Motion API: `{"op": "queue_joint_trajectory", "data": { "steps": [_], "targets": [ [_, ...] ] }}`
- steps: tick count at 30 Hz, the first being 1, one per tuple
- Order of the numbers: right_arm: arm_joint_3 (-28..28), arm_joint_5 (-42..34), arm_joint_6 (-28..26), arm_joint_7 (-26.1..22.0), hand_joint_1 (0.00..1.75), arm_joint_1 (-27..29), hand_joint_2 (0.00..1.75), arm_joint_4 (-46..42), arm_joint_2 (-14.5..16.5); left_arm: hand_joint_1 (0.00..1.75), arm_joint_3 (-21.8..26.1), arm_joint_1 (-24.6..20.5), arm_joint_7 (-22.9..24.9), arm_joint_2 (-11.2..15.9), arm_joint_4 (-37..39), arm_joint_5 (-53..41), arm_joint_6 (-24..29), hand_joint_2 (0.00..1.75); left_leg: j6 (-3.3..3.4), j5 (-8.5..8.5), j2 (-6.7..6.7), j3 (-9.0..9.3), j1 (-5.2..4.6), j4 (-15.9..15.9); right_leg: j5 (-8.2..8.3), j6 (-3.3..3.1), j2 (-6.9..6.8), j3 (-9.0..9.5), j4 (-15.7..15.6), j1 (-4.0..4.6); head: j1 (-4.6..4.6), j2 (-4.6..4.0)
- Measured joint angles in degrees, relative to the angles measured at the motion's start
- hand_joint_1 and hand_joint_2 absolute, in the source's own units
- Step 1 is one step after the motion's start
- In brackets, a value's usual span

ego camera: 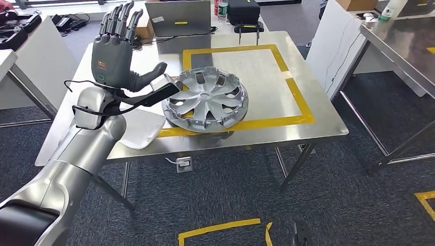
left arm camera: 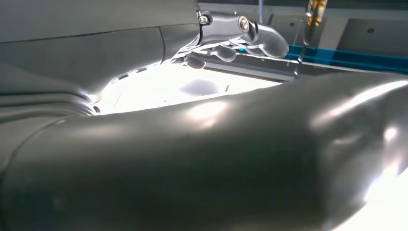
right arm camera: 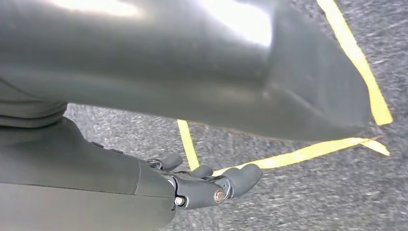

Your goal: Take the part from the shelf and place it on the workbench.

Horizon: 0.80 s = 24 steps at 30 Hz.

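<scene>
**Hubcap on workbench, left hand released**

On the steel workbench (ego camera: 318, 120), the silver hubcap (ego camera: 205, 99) lies flat, face down, its rim overlapping the near-left corner of the yellow tape rectangle (ego camera: 297, 92). Being round, it has no long axis; its spokes radiate from a central hub and its disc lies parallel to the benchtop.

The left hand (ego camera: 115, 54) stands just left of the hubcap, raised above the bench, fingers straight and spread, thumb pointing toward the rim, holding nothing. Whether the thumb touches the rim cannot be told. The right hand (right arm camera: 202, 185) hangs over the carpet beside yellow floor tape, fingers loosely curled, with nothing in them.

Judgement: placement appears done and withdrawal is the step in hand. The left hand should lift clear and back, away from the rim, so the thumb does not drag the hubcap off the tape. A white curved part (ego camera: 139, 130) lies just left of the hubcap, under the forearm; the retreat should avoid it.
</scene>
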Motion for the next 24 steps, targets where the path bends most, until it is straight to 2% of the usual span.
{"op": "queue_joint_trajectory", "data": {
  "steps": [1, 3, 4, 5, 6, 7, 8, 9, 10, 11, 12, 14, 15, 16, 18, 19, 20, 21, 22, 23, 24],
  "targets": [
    [0.0, 0.0, 0.0, 0.1, 0.00, 0.0, 0.00, 0.0, 0.0, 0.00, 0.0, 0.0, 0.0, -0.1, 0.1, 0.0, 0.0, 0.00, 0.43, 0.85, 0.09, -0.62, 0.11, -0.2, -2.38, 0.12, 0.01, -0.78, 2.1, 0.03, 0.15, 0.00],
    [0.0, 0.0, 0.0, 0.2, 0.00, 0.0, 0.00, 0.0, 0.0, 0.00, 0.0, 0.0, 0.0, -0.2, 0.4, 0.0, 0.0, 0.00, 0.97, 2.31, 0.15, -2.22, 0.05, -0.2, -8.24, 0.19, 0.00, -2.70, 9.2, 0.25, 0.39, 0.00],
    [-0.1, 0.0, 0.0, 0.3, 0.00, -0.1, 0.00, 0.0, 0.0, 0.00, 0.0, 0.0, 0.0, -0.2, 0.5, 0.0, 0.0, 0.00, 1.04, 2.95, 0.16, -3.15, -0.05, -0.1, -9.99, 0.19, 0.00, -3.26, 12.6, 0.42, 0.42, 0.00],
    [-0.1, 0.0, 0.0, 0.3, 0.00, -0.1, 0.00, 0.0, 0.0, 0.00, 0.0, 0.1, 0.0, -0.2, 0.7, 0.0, 0.0, 0.00, 1.09, 3.57, 0.16, -4.07, -0.16, 0.0, -10.45, 0.10, 0.01, -3.13, 14.8, 0.61, 0.42, 0.00],
    [-0.2, 0.0, 0.0, 0.3, 0.00, -0.1, 0.00, 0.0, 0.0, 0.00, 0.0, 0.1, 0.0, -0.2, 0.8, 0.0, 0.0, 0.00, 1.09, 4.17, 0.16, -4.98, -0.26, 0.1, -9.83, -0.08, 0.01, -2.11, 15.1, 0.81, 0.42, 0.00],
    [-0.3, 0.0, 0.0, 0.3, 0.00, -0.1, 0.00, 0.0, 0.0, 0.00, 0.0, 0.1, 0.1, -0.2, 0.9, 0.0, 0.0, 0.00, 1.05, 4.75, 0.15, -5.85, -0.34, 0.3, -8.58, -0.38, 0.01, -0.04, 13.5, 1.02, 0.43, 0.00],
    [-0.3, 0.0, 0.0, 0.3, 0.00, -0.1, 0.00, 0.0, 0.0, 0.00, 0.0, 0.1, 0.2, -0.2, 0.9, -0.2, 0.0, 0.00, 0.97, 5.29, 0.14, -6.58, -0.39, 0.4, -7.62, -0.78, 0.01, 2.85, 10.1, 1.25, 0.44, 0.00],
    [-0.4, 0.0, 0.0, 0.3, 0.00, -0.2, 0.00, 0.0, 0.0, 0.00, 0.0, 0.0, 0.4, -0.2, 1.0, -0.3, 0.0, 0.00, 0.80, 5.76, 0.12, -7.21, -0.51, 0.6, -7.58, -1.26, -0.01, 5.94, 6.0, 1.53, 0.46, 0.00],
    [-0.5, 0.0, -0.1, 0.4, 0.00, -0.2, 0.00, 0.0, 0.0, 0.00, 0.0, 0.0, 0.6, -0.2, 1.0, -0.5, 0.0, 0.00, 0.55, 6.24, 0.13, -7.57, -0.57, 0.6, -7.80, -1.69, -0.02, 8.23, 2.7, 1.80, 0.43, 0.00],
    [-0.5, 0.0, -0.1, 0.4, 0.00, -0.3, 0.00, 0.0, -0.1, 0.00, 0.0, 0.0, 0.9, -0.1, 1.2, -0.6, 0.0, 0.00, 0.26, 6.69, 0.15, -7.75, -0.58, 0.6, -8.32, -2.07, 0.00, 9.61, 0.5, 2.03, 0.44, 0.00],
    [-0.5, 0.0, -0.2, 0.5, 0.00, -0.4, 0.00, -0.1, -0.1, 0.00, 0.0, -0.1, 1.1, -0.1, 1.3, -0.7, 0.0, 0.00, -0.07, 7.17, 0.17, -7.82, -0.57, 0.5, -8.53, -2.41, 0.02, 10.01, -0.5, 2.22, 0.44, 0.00],
    [-0.6, 0.1, -0.2, 0.6, 0.00, -0.4, 0.00, 0.0, 0.0, 0.00, 0.0, -0.3, 1.6, 0.0, 1.7, -1.0, 0.0, 0.00, -0.72, 7.75, 0.12, -7.98, -0.55, 0.3, -7.46, -3.01, -0.04, 9.47, -0.9, 2.01, 0.47, 0.00],
    [-0.6, 0.2, -0.2, 0.6, 0.00, -0.4, 0.00, 0.0, 0.0, 0.00, 0.0, -0.4, 2.0, 0.2, 2.0, -1.2, 0.0, 0.00, -1.12, 6.83, 0.05, -8.42, -0.53, 0.8, -6.72, -3.40, -0.15, 8.98, -1.2, 1.80, 0.36, 0.00],
    [-0.7, 0.4, -0.2, 0.6, 0.00, -0.4, 0.00, 0.0, 0.0, 0.00, 0.0, -0.5, 2.6, 0.3, 2.3, -1.7, 0.0, 0.00, -1.56, 4.86, -0.02, -9.15, -0.44, 2.3, -5.92, -3.71, -0.27, 8.34, -1.4, 1.54, 0.22, 0.00],
    [-0.7, 0.6, -0.2, 0.7, 0.00, -0.5, 0.00, -0.1, 0.0, 0.00, 0.0, -0.9, 4.0, 0.7, 3.0, -3.0, 0.0, 0.00, -2.48, -0.94, -0.06, -11.03, 0.08, 8.3, -4.42, -4.03, -0.39, 6.65, -1.5, 1.36, -0.04, 0.00],
    [-0.8, 0.7, -0.2, 0.6, 0.00, -0.5, 0.00, -0.1, 0.0, 0.00, 0.0, -1.0, 4.8, 0.9, 3.5, -3.6, 0.0, 0.00, -2.88, -2.95, -0.05, -11.69, 0.37, 12.0, -3.69, -3.95, -0.43, 5.72, -1.5, 1.28, -0.08, 0.00],
    [-0.8, 0.8, -0.1, 0.6, 0.00, -0.5, 0.00, -0.1, 0.0, 0.00, 0.0, -1.1, 5.3, 1.1, 3.9, -3.9, 0.0, 0.00, -3.23, -3.61, -0.04, -11.80, 0.63, 14.8, -2.95, -3.82, -0.48, 4.76, -1.4, 1.17, -0.06, 0.00],
    [-0.8, 0.9, -0.1, 0.5, 0.00, -0.5, 0.00, -0.1, 0.0, 0.00, 0.0, -1.1, 5.7, 1.2, 4.3, -4.1, 0.0, 0.00, -3.52, -3.07, -0.03, -11.27, 0.86, 16.3, -2.23, -3.65, -0.53, 3.81, -1.4, 1.03, -0.08, 0.00],
    [-0.8, 1.0, 0.0, 0.5, 0.00, -0.5, 0.00, -0.1, 0.0, 0.00, 0.0, -1.1, 5.8, 1.3, 4.6, -4.1, 0.0, 0.00, -3.74, -1.56, -0.03, -9.65, 1.08, 15.8, -1.49, -3.40, -0.58, 2.82, -1.3, 0.86, -0.07, 0.00],
    [-0.8, 1.0, 0.0, 0.5, 0.00, -0.5, 0.00, -0.1, 0.0, 0.00, 0.0, -1.2, 5.8, 1.3, 4.8, -4.1, 0.0, 0.00, -3.86, -0.18, -0.02, -7.08, 1.25, 13.4, -0.78, -3.10, -0.61, 1.94, -1.2, 0.68, -0.08, 0.00],
    [-0.8, 1.0, 0.0, 0.4, 0.00, -0.5, 0.00, -0.1, 0.0, 0.00, 0.0, -1.4, 5.9, 1.4, 4.9, -4.1, 0.0, 0.00, -3.89, -0.01, -0.04, -4.00, 1.35, 9.7, -0.15, -2.74, -0.61, 1.20, -1.1, 0.55, -0.09, 0.00]
  ]
}}
